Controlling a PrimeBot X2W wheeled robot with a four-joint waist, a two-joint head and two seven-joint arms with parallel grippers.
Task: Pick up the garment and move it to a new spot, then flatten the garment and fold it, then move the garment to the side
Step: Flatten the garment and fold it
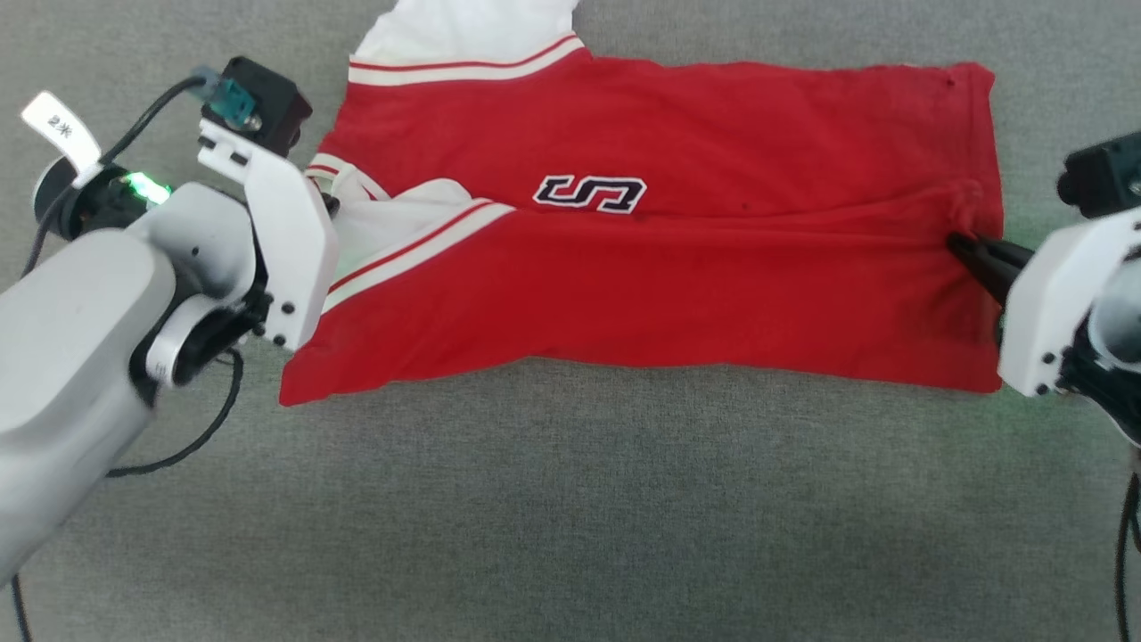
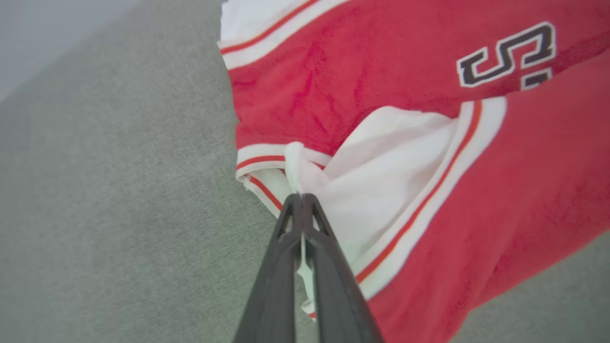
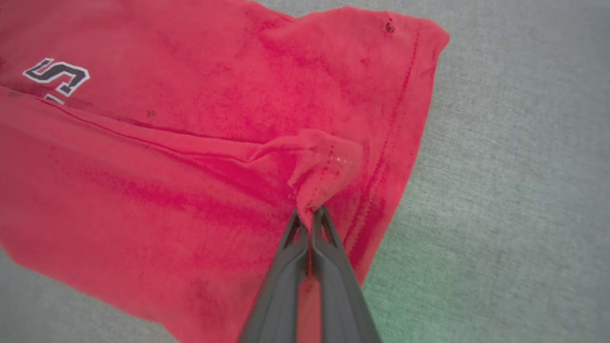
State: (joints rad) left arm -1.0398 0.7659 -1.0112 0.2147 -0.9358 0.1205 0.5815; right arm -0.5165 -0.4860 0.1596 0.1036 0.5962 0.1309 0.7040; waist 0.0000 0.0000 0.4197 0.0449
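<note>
- The red shirt point(image 1: 677, 294) lies spread on the grey worktop point(image 1: 570, 517), between both grippers.
- Left gripper point(image 2: 301, 200): jaws clamped on the white sleeve point(image 2: 381, 166).
- Right gripper point(image 3: 312, 214): jaws clamped on the bunched hem point(image 3: 324, 162).

the garment point(image 1: 713, 267) is soft red cloth, matt and faintly fuzzy, with ribbed white-and-red trim point(image 1: 463, 71) and a stitched dark emblem point(image 1: 590, 193). the grey surface point(image 1: 570, 517) is coarse, matt woven fabric. the fingers point(image 2: 281, 267) of the left gripper point(image 2: 301, 197) look like dark matt plastic. the forearm shell point(image 1: 80, 312) is smooth pale plastic.
</note>
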